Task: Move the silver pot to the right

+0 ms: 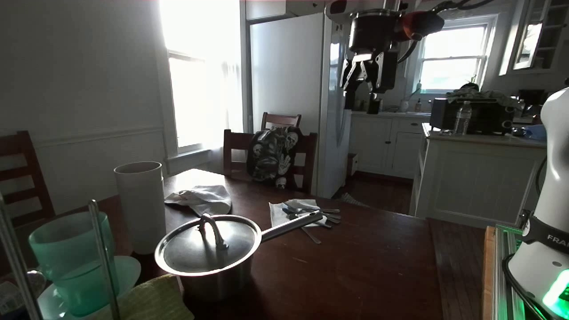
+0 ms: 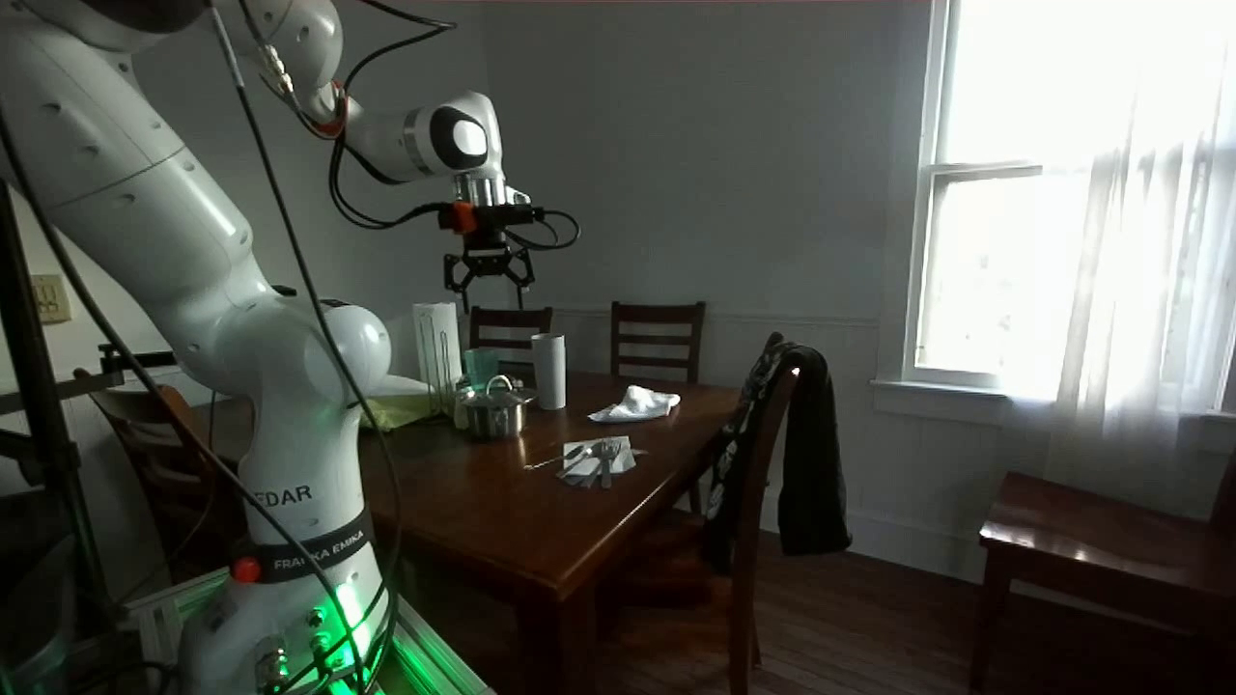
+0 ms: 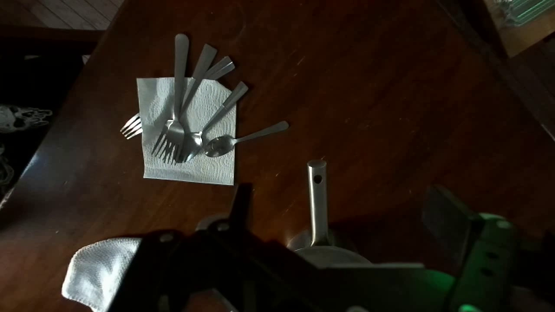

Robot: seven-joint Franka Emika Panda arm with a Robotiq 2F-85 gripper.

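Lidded silver pot (image 1: 209, 255) stood on the table (image 1: 355, 262).
Well above that table I saw the gripper (image 2: 493, 305), jaws spread; cutlery (image 3: 174, 130) and a paper towel (image 3: 208, 172) lay on its top.

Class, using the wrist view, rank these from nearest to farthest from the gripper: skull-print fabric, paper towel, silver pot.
1. Silver pot: lower half, just right of centre, partly hidden by the gripper.
2. Paper towel: upper left of centre.
3. Skull-print fabric: left edge.

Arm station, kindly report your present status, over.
Tool open, empty, above table. Silver pot on table, lid on. Cutlery near its long handle, possibly in the way.
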